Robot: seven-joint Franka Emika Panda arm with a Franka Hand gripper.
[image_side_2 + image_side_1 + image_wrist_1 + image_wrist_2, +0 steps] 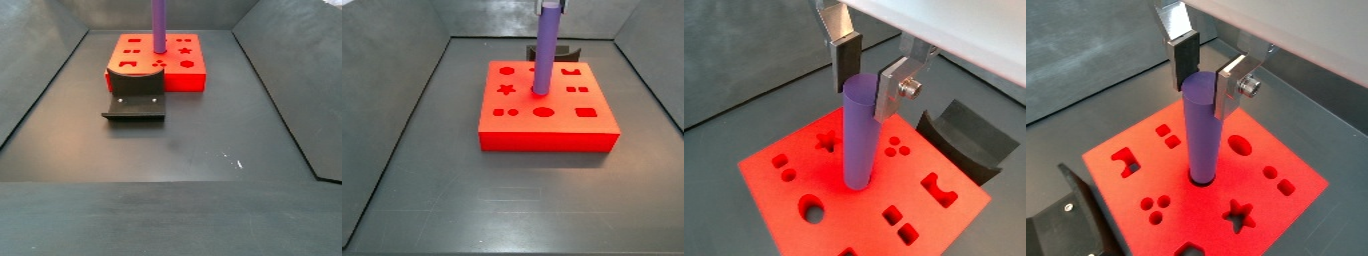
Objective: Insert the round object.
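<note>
Purple round peg (1200, 130) upright, lower end just above red block (1287, 185) hole, gripper (1207, 75) at top.

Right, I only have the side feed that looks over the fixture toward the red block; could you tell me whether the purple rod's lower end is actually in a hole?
Observer: In a wrist view, the purple rod stands upright with its lower end just above a dark round hole in the red block.
Operator: Thank you. Is the gripper holding it?
Observer: Yes. In both wrist views the gripper has its two fingers closed against the rod's top.
Operator: And is the larger round hole free?
Observer: In a side view, the bigger round hole on the near part of the block is open, with nothing in it.
</note>
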